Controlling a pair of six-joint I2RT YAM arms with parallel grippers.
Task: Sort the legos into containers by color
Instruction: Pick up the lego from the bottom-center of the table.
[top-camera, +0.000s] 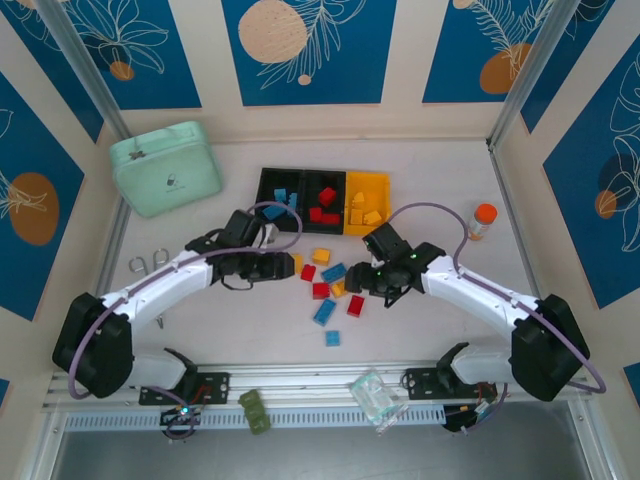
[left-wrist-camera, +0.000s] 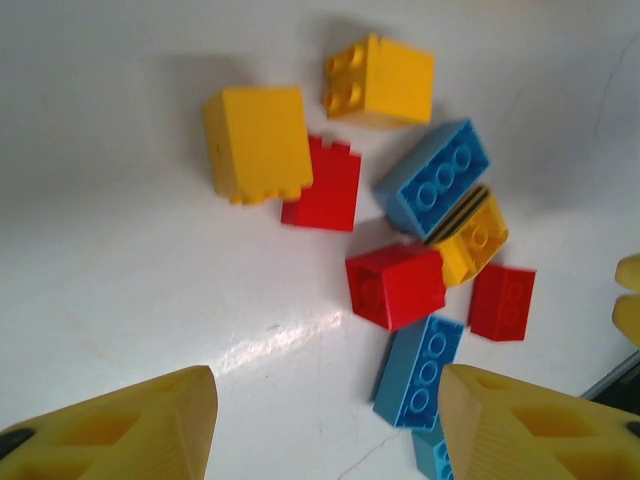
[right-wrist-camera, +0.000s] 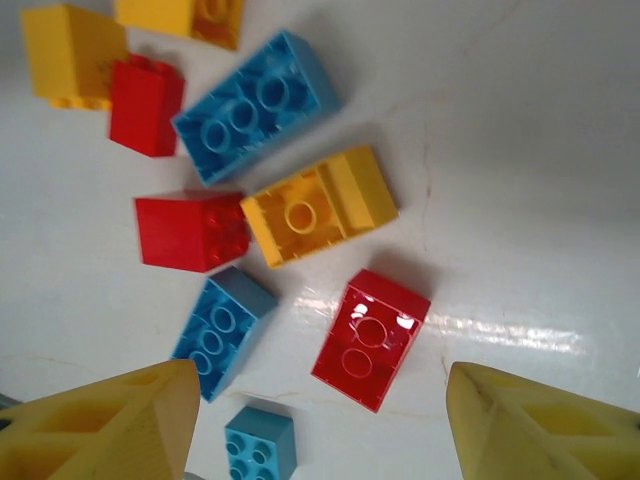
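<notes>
Left gripper (left-wrist-camera: 325, 405) and right gripper (right-wrist-camera: 320, 405) hang released, empty, over loose legos (top-camera: 333, 272) near the containers (top-camera: 268, 180); picking step, so you should centre on one.

Legos (top-camera: 320, 290) partly sorted; containers (top-camera: 303, 172) behind them.
Loose blue, red and yellow ones lie clustered mid-table; black bins (top-camera: 280, 172) hold blue and red, yellow bin (top-camera: 368, 180) holds yellow.

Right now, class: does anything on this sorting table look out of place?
A dark green studded brick lies on the metal rail at the near edge, apart from the loose bricks; a clear plastic packet lies on that rail too.
</notes>
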